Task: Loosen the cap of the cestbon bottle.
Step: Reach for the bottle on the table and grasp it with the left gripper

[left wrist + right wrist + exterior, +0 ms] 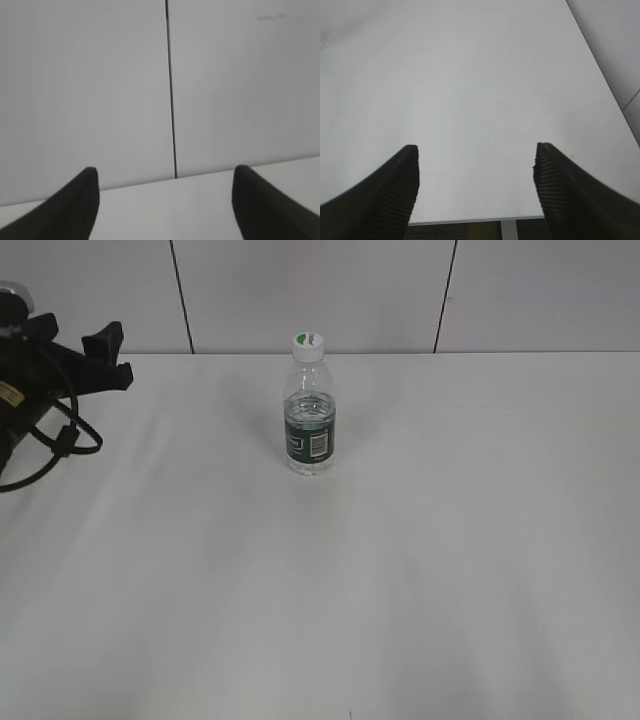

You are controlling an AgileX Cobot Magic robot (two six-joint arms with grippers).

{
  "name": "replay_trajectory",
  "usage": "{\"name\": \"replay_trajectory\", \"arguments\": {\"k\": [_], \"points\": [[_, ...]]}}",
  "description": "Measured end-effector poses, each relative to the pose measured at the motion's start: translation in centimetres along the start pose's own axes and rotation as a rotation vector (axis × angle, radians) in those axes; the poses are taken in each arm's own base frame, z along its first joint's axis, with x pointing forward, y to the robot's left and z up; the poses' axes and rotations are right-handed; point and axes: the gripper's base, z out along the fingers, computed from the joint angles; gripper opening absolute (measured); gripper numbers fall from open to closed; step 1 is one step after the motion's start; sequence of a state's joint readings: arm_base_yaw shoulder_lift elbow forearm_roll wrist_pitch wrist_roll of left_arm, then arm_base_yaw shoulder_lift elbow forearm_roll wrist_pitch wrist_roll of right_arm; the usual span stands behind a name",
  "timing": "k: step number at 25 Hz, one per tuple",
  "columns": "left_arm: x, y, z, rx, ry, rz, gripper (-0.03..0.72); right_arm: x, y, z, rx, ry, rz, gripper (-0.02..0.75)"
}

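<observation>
Exterior view first: I see the cestbon bottle (pixel 310 418) standing upright on the white table (pixel 400 570), toward the far side and a little left of the middle, not far from the panelled wall (pixel 300 290) behind it. Its cap (pixel 308 344) sits on the neck, white with a green patch on top. The dark green label band with the white barcode faces me, and clear water shows in the bottle above the band. At the far left edge my left gripper (pixel 112 358) hangs over the table, black, with cables looped below it; it is well apart from the bottle and touches nothing. My right arm does not show here.

Left wrist view: my left gripper (pixel 165 200) has its two dark fingers (pixel 75 205) spread wide with nothing between them. Past them lie the far edge of the table and the wall with a dark vertical seam (pixel 171 90). The bottle is not in this picture.

Right wrist view: my right gripper (pixel 475 185) also stands wide apart, its ribbed fingers (pixel 565 195) empty, over bare table surface. The table's edge shows at the bottom between the fingers. No bottle appears here either.
</observation>
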State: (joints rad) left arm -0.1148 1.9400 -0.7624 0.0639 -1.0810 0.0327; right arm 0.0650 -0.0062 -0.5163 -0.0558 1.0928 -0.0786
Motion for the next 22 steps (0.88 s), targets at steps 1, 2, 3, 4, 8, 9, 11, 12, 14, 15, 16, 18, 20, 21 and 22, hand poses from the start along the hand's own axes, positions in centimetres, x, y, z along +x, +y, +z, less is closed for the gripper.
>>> {"name": "replay_trajectory", "arguments": {"k": [1, 2, 3, 4, 8, 9, 11, 12, 14, 15, 16, 18, 20, 21, 22], "points": [[0.7, -0.1, -0.1, 0.003, -0.003, -0.003, 0.500, 0.0, 0.0, 0.0, 0.000, 0.000, 0.000, 0.548], [1.4, -0.1, -0.1, 0.005, -0.005, -0.004, 0.500, 0.0, 0.0, 0.0, 0.000, 0.000, 0.000, 0.548], [2.0, -0.2, -0.1, 0.007, -0.005, -0.005, 0.500, 0.0, 0.0, 0.0, 0.000, 0.000, 0.000, 0.548], [2.5, -0.3, -0.1, 0.010, -0.001, -0.006, 0.499, 0.0, 0.0, 0.0, 0.000, 0.000, 0.000, 0.548], [4.2, -0.4, -0.3, 0.016, 0.039, -0.011, 0.499, 0.0, 0.0, 0.0, 0.000, 0.000, 0.000, 0.548], [4.4, -0.4, -0.5, 0.016, 0.047, -0.011, 0.499, 0.0, 0.0, 0.0, 0.000, 0.000, 0.000, 0.548], [4.7, -0.5, -0.8, 0.018, 0.058, -0.013, 0.499, 0.0, 0.0, 0.0, 0.000, 0.000, 0.000, 0.548], [4.7, -0.5, -0.8, 0.024, 0.060, -0.011, 0.499, 0.0, 0.0, 0.0, 0.000, 0.000, 0.000, 0.548], [4.8, -0.9, -0.9, 0.066, 0.061, 0.004, 0.499, 0.0, 0.0, 0.0, 0.000, 0.000, 0.000, 0.548], [4.8, -1.2, -1.0, 0.113, 0.060, 0.021, 0.499, 0.0, 0.0, 0.0, 0.000, 0.000, 0.000, 0.548], [4.8, -1.6, -1.0, 0.173, 0.056, 0.044, 0.499, 0.0, 0.0, 0.0, 0.000, 0.000, 0.000, 0.548], [4.9, -2.2, -1.3, 0.290, 0.052, 0.084, 0.498, 0.0, 0.0, 0.0, 0.000, 0.000, 0.000, 0.548], [5.0, -2.4, -1.6, 0.375, 0.057, 0.086, 0.498, 0.0, 0.0, 0.0, 0.000, 0.000, 0.000, 0.548], [5.0, -2.4, -1.6, 0.409, 0.057, 0.082, 0.498, 0.0, 0.0, 0.0, 0.000, 0.000, 0.000, 0.548], [5.0, -2.3, -1.6, 0.438, 0.060, 0.071, 0.498, 0.0, 0.0, 0.0, 0.000, 0.000, 0.000, 0.548]]}}
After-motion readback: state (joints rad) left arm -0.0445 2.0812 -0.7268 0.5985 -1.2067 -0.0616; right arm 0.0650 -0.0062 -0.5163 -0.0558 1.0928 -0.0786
